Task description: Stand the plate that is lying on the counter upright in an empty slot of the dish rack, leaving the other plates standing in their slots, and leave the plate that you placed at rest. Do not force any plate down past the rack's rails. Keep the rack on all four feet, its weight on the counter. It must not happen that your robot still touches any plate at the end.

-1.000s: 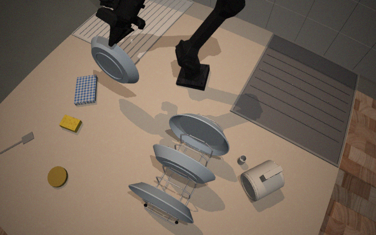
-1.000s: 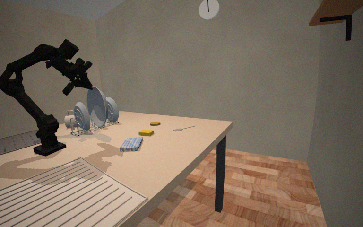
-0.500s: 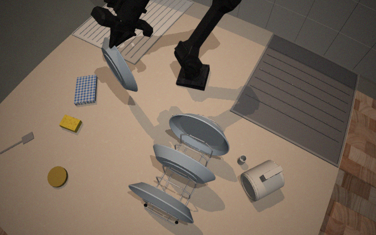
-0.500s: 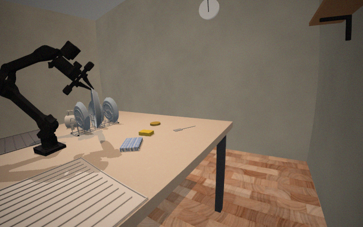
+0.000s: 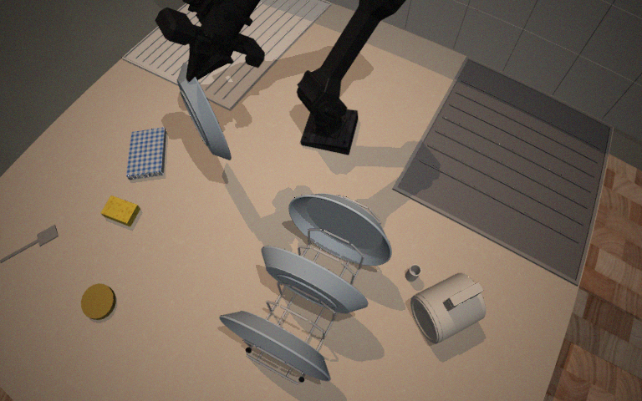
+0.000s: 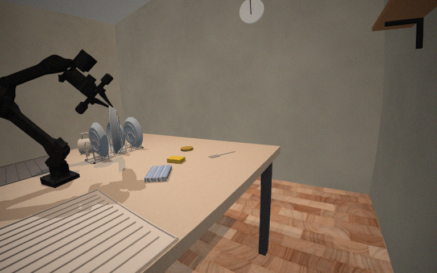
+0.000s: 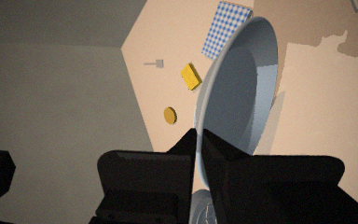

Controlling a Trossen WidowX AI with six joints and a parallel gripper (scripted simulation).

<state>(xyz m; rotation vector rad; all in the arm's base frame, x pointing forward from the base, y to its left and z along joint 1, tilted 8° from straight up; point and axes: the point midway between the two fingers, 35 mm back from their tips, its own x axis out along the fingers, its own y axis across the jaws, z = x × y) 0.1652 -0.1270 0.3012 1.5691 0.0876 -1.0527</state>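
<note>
The arm [image 6: 22,122] is raised from its base, bent at the elbow, with the wrist angled downward. The gripper [image 7: 199,140] is pointed down and clamped on the rim of a plate [image 7: 242,93], which is hung edge-on below the fingers.
</note>
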